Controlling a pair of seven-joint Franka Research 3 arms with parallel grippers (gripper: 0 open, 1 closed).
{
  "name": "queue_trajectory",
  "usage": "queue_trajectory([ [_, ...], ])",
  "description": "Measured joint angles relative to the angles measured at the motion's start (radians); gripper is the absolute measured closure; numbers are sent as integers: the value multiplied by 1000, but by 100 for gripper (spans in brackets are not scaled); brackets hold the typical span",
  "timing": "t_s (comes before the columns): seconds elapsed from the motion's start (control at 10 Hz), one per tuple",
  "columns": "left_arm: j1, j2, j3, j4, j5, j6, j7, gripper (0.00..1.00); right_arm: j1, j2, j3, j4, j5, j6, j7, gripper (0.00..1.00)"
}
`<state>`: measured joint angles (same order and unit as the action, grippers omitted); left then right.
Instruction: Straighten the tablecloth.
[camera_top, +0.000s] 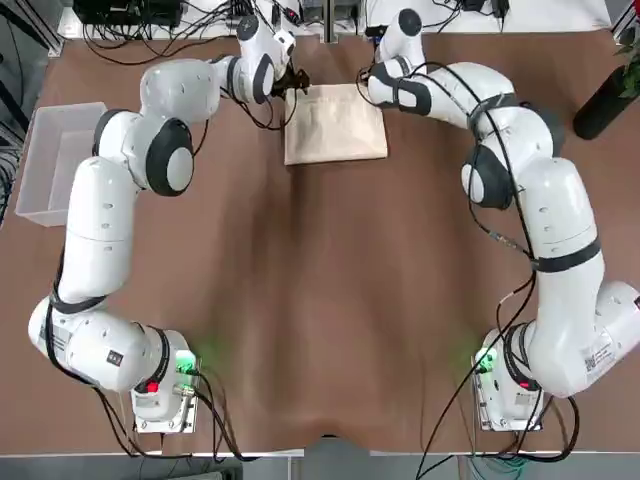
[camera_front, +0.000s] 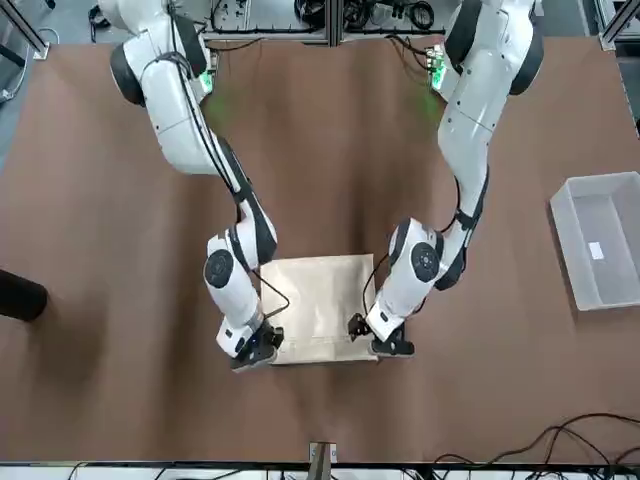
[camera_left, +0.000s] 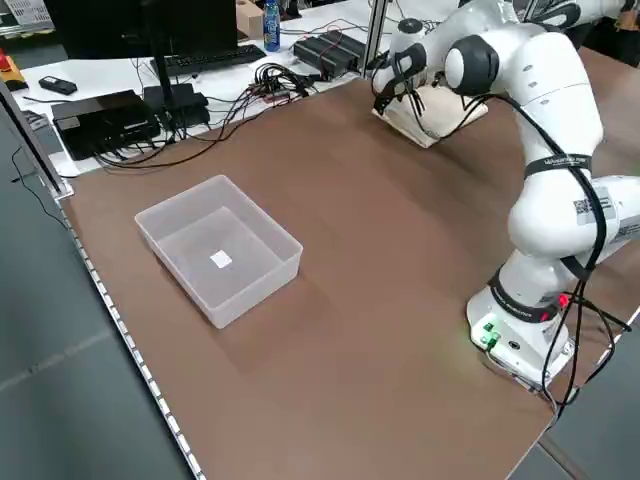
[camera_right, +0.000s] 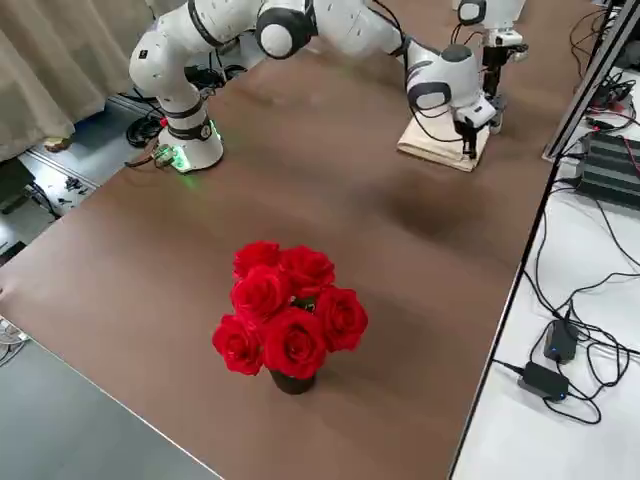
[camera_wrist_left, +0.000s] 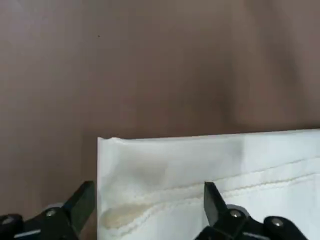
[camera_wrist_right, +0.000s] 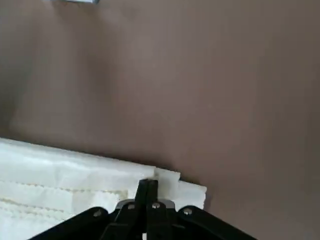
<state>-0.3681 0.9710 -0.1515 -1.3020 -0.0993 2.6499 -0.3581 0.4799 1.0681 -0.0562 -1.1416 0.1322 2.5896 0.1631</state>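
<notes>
— What's closest to you?

— My own fingers. On the left gripper (camera_wrist_left: 145, 210) they stand wide apart, straddling a far corner of the tablecloth (camera_top: 335, 122) — hem between them, nothing pinched yet.

— And the other?

— My right gripper (camera_wrist_right: 148, 192) has its fingers pressed together at the opposite far corner. Whether any cloth is caught between them, I cannot tell.

— Why both out there?

— I judge that a folded cloth opens best from two corners at once, so each tool sits on its own.

— The surroundings?

— Brown table covering (camera_top: 320, 300) under everything; a clear plastic bin (camera_left: 220, 250) well off beyond my left tool, red roses (camera_right: 285, 310) beyond my right, cables (camera_right: 570, 320) along the far edge.
</notes>
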Motion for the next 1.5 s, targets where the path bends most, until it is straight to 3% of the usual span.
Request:
queue_trajectory([
  [0.2,0,-11,1,2,0,-26,0,7,3,14,1,5,0,5,0,99],
  [0.4,0,-14,1,0,1,-46,0,17,3,23,1,5,0,26,0,99],
  [0.5,-1,-15,1,-5,2,-47,1,31,3,23,1,5,0,26,0,99],
  [0.8,0,-15,1,-22,4,-47,3,31,3,23,1,5,0,27,0,99],
  [1.1,10,-44,9,-22,11,-83,9,21,3,23,1,5,0,27,0,99],
  [1.5,7,-61,10,-45,22,-116,10,23,3,23,1,5,0,27,0,99],
])
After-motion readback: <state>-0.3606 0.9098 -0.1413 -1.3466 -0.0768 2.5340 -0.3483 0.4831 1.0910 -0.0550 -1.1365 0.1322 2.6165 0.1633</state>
